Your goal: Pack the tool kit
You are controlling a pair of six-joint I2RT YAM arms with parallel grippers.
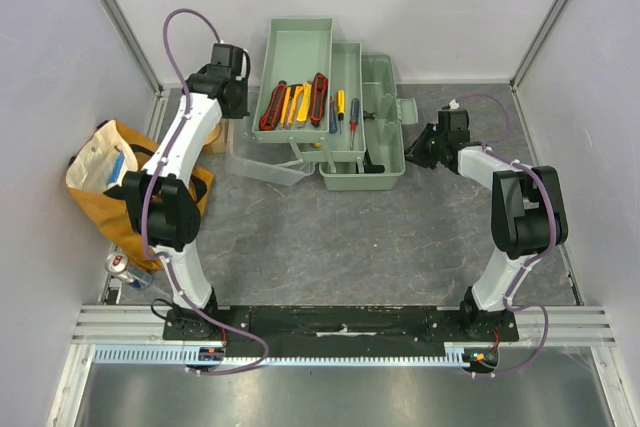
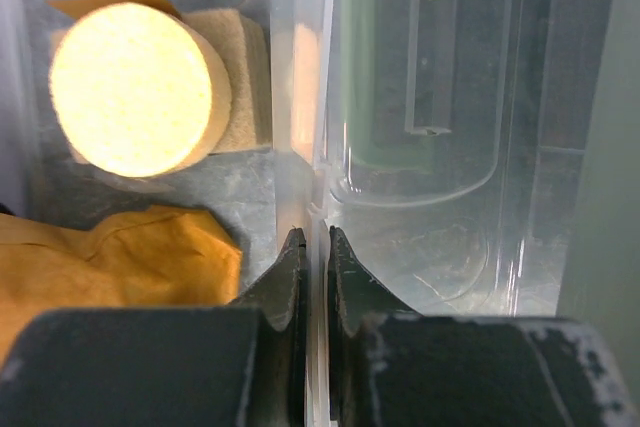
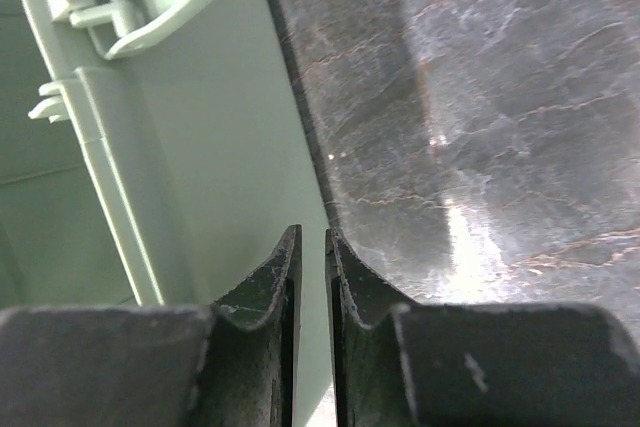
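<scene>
Top external: tools (image 1: 300,102) fill the toolbox tray (image 1: 300,42); left hand (image 2: 312,237) pinches the lid (image 2: 480,227), right hand (image 3: 310,237) narrow.

The grey tabletop (image 1: 330,237) holds a green toolbox (image 1: 385,107) at the back. Its clear lid (image 1: 262,165) lies beside it on the left. A yellow bag (image 1: 95,172) and a can (image 1: 122,265) sit far left.

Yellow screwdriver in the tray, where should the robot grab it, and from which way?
Probably best by the handle of the yellow screwdriver, straight down from above. It lies flat in the tray, lengthwise, so the jaws should close across it, sideways. Blue tools lie close beside it, so the gaps are tight.
</scene>
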